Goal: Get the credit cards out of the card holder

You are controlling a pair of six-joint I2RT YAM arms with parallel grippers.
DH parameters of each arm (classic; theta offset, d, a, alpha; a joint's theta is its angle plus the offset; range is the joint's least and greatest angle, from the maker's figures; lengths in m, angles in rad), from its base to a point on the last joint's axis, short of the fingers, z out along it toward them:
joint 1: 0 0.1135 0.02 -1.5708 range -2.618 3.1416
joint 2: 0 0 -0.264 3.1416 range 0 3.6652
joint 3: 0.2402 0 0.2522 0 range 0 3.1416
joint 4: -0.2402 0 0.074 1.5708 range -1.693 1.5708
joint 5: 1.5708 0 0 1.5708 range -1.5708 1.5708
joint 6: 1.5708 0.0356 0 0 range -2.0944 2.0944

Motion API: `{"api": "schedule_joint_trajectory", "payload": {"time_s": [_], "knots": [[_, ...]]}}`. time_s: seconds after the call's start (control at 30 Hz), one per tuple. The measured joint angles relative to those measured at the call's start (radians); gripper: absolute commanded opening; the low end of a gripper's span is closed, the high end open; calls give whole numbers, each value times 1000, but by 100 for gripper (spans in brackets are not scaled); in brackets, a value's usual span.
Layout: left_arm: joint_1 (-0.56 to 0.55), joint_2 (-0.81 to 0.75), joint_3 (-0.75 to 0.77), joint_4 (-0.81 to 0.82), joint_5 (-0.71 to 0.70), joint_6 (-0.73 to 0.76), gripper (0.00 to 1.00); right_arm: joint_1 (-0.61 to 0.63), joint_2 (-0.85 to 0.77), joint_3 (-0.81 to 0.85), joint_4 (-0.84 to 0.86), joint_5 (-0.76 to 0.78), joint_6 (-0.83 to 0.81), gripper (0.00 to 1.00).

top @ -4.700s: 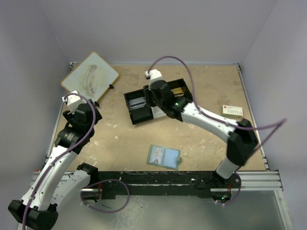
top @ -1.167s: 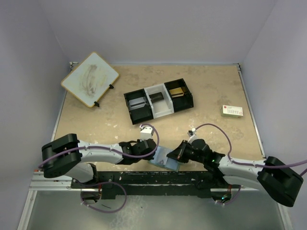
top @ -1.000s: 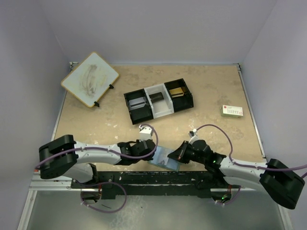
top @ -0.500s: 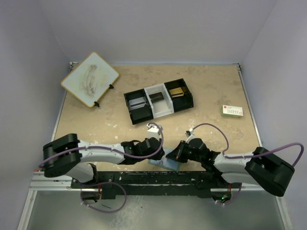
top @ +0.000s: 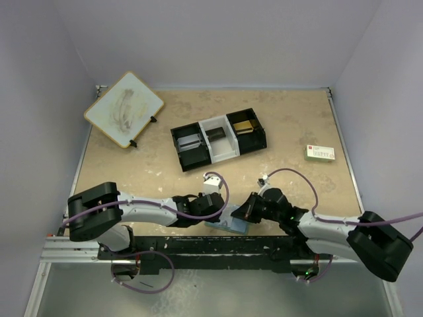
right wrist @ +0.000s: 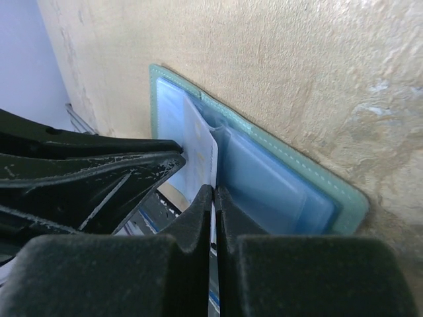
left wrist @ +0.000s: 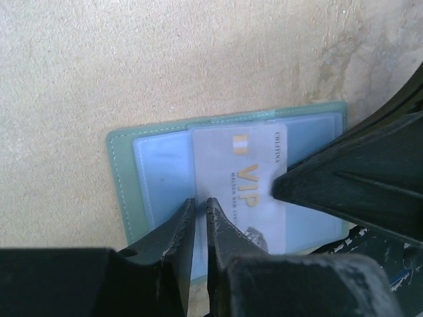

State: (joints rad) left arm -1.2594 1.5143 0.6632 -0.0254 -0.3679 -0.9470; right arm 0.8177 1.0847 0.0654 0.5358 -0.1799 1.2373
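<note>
Top external view: both arms lie low along the near edge of the table (top: 291, 112), their grippers meeting tip to tip over the card holder (top: 231, 225), which sits near the middle of that edge.
Card holder: grey-green wallet, spread open and flat with its pale-blue pockets facing up, so the cards can be reached.
Credit card (left wrist: 238, 178): pale bluish-grey, printed "VIP", lying over the pockets. In the right wrist view one edge lifts off the pocket. How much of it is tucked in cannot be told.
Right gripper (right wrist: 213, 191): fingers pressed together on the card's thin raised edge, apparently pinching it to draw it out.
Left gripper (left wrist: 197, 209): tips down at the card's near edge, jaws almost together with a thin slit between. Whether they pinch anything cannot be told. They probably steady the holder against the other arm's pull.
Tray (top: 198, 160): black and white, three compartments, mid-table.
Gold card (top: 245, 125): lies in the tray's right-end compartment, probably one already taken out.
White box (top: 320, 153): near the right edge, well apart.
Board (top: 124, 109): at the far left corner.
Step judged: pulling the pale card free.
</note>
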Motion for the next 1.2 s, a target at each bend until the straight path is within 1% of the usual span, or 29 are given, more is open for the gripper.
{"api": "schedule_joint_trajectory", "payload": {"time_s": [0.1,0.17,0.23,0.27,0.5,0.6,0.7,0.87,1.1,1.2], "knots": [[0,0,-1,-5,-6,-3,9,-25,-60,0,-53,-7,-11,6],[0,0,-1,-6,-6,-3,8,-45,-83,0,-76,-19,-21,11],[0,1,0,-7,-6,-3,8,-61,-95,0,-96,-27,-31,19],[0,2,0,-6,-7,-3,8,-66,-96,-1,-103,-30,-35,20],[-1,4,0,-5,-7,-3,6,-74,-67,-9,-66,-64,-40,22],[-1,4,0,-5,-7,-3,6,-74,-29,-9,-24,-82,-40,15],[-3,4,0,-6,-7,-3,5,-74,6,-9,12,-101,-42,1],[-5,4,0,-7,-12,-3,5,-74,-4,-9,8,-102,-44,0],[-8,5,1,-12,-28,-4,4,-101,-188,12,-201,-87,-85,0],[-11,6,1,-13,-36,-4,4,-118,-217,21,-263,-84,-107,1]]}}
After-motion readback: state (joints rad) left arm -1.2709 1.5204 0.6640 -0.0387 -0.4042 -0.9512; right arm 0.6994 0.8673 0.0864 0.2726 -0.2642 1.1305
